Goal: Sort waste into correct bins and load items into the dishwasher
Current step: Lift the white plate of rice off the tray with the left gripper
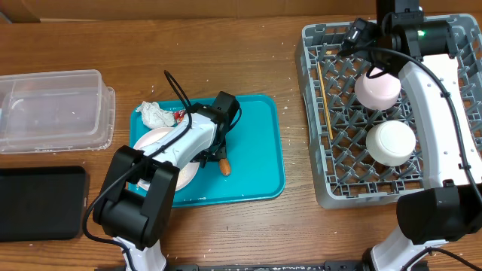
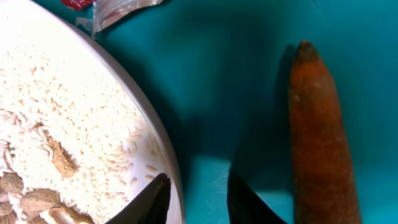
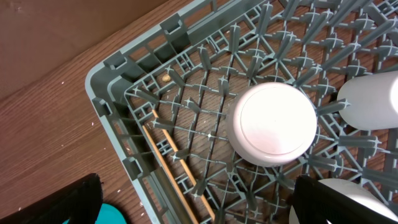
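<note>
left gripper (image 2: 198, 200) spread, empty, bottom centre of wrist frame | carrot (image 2: 320, 143) just right of it on tray (image 2: 217, 74), long axis up-down | plate (image 2: 163, 149) rim at its left | left arm nearer; right gripper (image 3: 196, 186) spread over rack (image 3: 112, 99)

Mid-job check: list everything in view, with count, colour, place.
clear tub: one, clear, far left
black tray: one, black, front left
teal tray: one, teal, centre
plate: one, white, teal tray, holding rice and beige scraps
napkin: one, white, teal tray's back left
wrapper: one, red, beside napkin
carrot stick: one, orange, right of plate
dish rack: one, grey, right
chopsticks: pair, wooden, rack's left side
bowls and cup: three, white, upturned in rack
left arm: black-white, over plate, jaws open
right arm: white-black, over rack, jaws open
</note>
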Controlling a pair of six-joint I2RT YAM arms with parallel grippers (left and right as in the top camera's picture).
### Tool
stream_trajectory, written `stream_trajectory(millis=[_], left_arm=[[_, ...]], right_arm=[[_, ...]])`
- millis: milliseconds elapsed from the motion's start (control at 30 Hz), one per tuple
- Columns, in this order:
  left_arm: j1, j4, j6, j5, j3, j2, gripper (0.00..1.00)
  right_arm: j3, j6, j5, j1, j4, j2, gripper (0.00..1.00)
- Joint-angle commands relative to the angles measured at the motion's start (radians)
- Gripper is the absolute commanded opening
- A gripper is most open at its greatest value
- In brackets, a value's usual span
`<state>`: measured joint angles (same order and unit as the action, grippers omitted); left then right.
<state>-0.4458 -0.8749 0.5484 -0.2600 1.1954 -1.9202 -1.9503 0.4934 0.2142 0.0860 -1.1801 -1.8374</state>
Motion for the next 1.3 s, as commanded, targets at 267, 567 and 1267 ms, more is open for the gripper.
stream_trajectory(millis=[267, 567, 1267], left_arm=[[0.005, 0.035, 0.005, 0.021, -0.056, -0.038, 0.17], [0.011, -0.036, 0.005, 0.016, -0.019, -0.038, 0.04], [0.008, -0.341, 0.058, -0.088, 0.241, -0.037, 0.04]], right_arm=[[-0.008, 0.002, 0.009, 0.003, 0.004, 0.006, 1.0], [-0.008, 0.002, 0.009, 0.003, 0.004, 0.006, 1.0], [-0.008, 0.002, 0.009, 0.003, 0.004, 0.006, 1.0]])
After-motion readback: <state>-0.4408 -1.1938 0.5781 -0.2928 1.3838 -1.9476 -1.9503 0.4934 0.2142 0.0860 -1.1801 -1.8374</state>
